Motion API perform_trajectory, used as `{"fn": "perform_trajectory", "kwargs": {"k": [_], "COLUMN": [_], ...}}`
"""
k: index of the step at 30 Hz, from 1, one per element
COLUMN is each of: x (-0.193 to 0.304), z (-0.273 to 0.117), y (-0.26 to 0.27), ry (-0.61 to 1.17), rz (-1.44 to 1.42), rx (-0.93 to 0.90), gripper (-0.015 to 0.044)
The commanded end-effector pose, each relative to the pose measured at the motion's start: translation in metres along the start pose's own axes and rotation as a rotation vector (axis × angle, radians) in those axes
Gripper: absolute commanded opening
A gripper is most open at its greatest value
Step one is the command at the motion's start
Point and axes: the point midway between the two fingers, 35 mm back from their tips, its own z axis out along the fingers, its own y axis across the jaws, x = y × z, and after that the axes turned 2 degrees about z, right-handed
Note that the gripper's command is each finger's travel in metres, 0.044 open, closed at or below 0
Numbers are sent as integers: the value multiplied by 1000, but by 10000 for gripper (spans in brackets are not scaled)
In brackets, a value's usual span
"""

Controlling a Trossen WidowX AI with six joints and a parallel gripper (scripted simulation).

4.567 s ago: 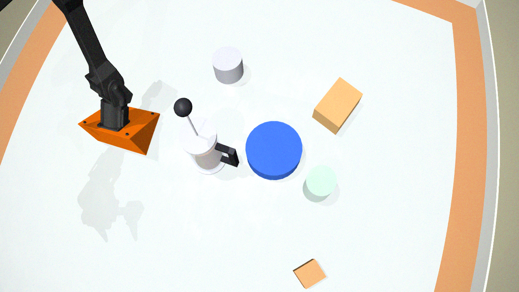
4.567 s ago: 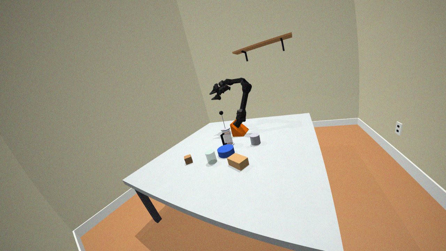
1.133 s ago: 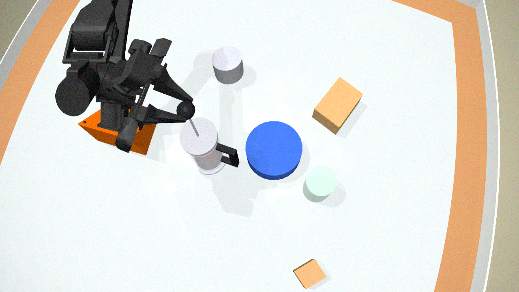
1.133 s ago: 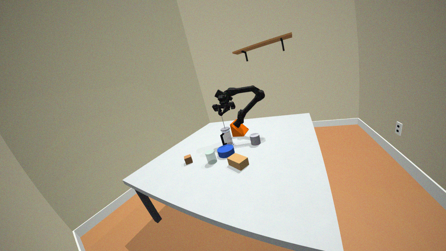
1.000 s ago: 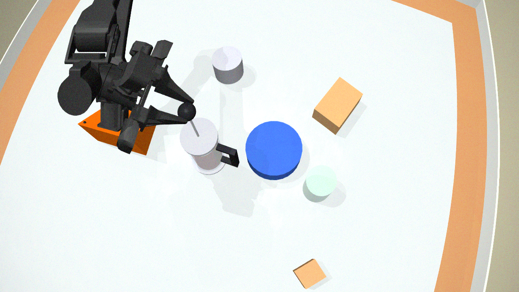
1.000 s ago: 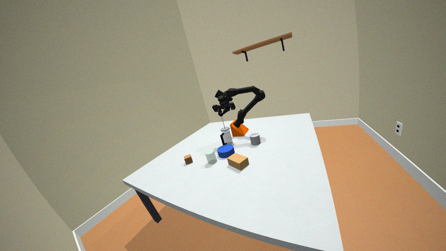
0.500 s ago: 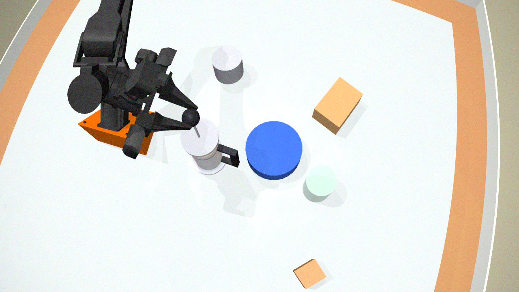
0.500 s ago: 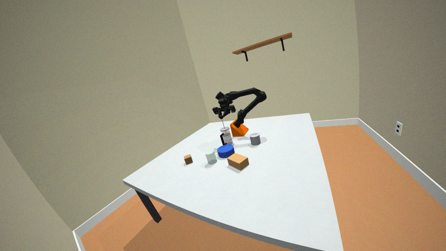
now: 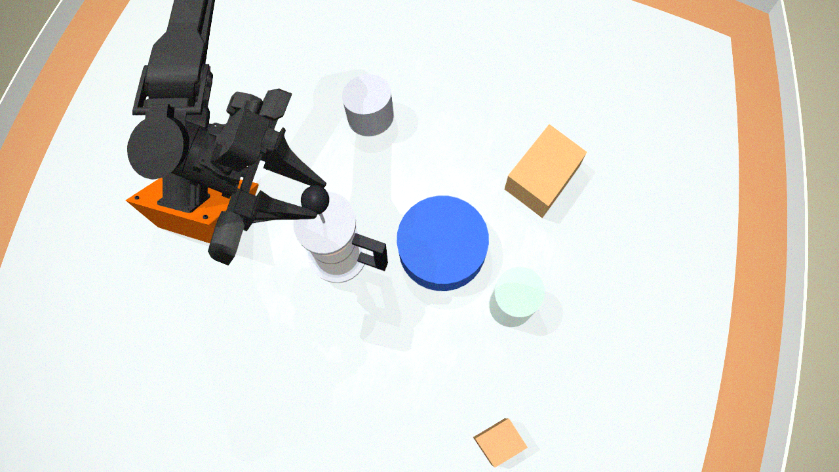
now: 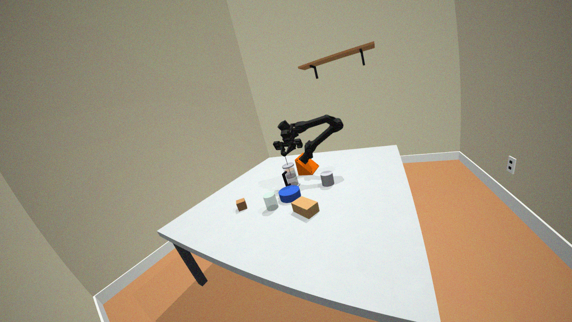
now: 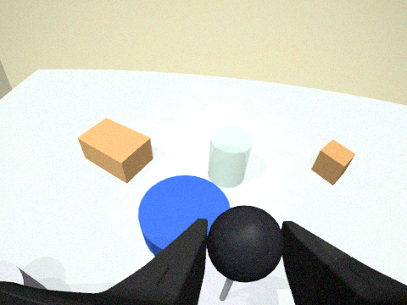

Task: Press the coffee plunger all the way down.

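The gripper point(image 11: 244, 243) was closed on the plunger knob point(image 11: 244, 243), a black ball pinched between its two dark fingers. The coffee press point(image 9: 331, 243) stood upright on the table point(image 9: 175, 364) just in front of the orange arm base point(image 9: 175, 214), its black handle point(image 9: 372, 251) pointing toward the blue disc point(image 9: 442, 241), near it but apart. A short length of thin rod point(image 9: 323, 217) showed between knob and lid point(image 9: 324, 225), so the plunger was judged only partly down.

To complete the stroke well, the push should run straight along the rod, vertical and slow, with no sideways load that could slide or tilt the press on its narrow foot; the fingers should part only once the knob reaches the lid, and the withdrawal should be straight up (the handle and blue disc leave little margin on that side).

Containers: the press body appeared translucent, with a brownish band visible through its wall; whether this was liquid could not be told. The pale green cylinder point(image 9: 518, 293) beyond the disc may have been an open cup, with no contents made out. The grey cylinder point(image 9: 368, 105) looked solid-topped. Two tan blocks point(image 9: 545, 168) point(image 9: 499, 442) lay well apart from the press.
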Motion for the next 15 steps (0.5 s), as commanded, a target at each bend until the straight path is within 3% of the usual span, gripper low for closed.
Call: {"fn": "perform_trajectory", "kwargs": {"k": [1,15], "x": [23,38], "z": [10,24], "y": [-1,0], "ry": [43,36], "rz": [37,39], "rx": [7,0], "gripper": [126,126]}}
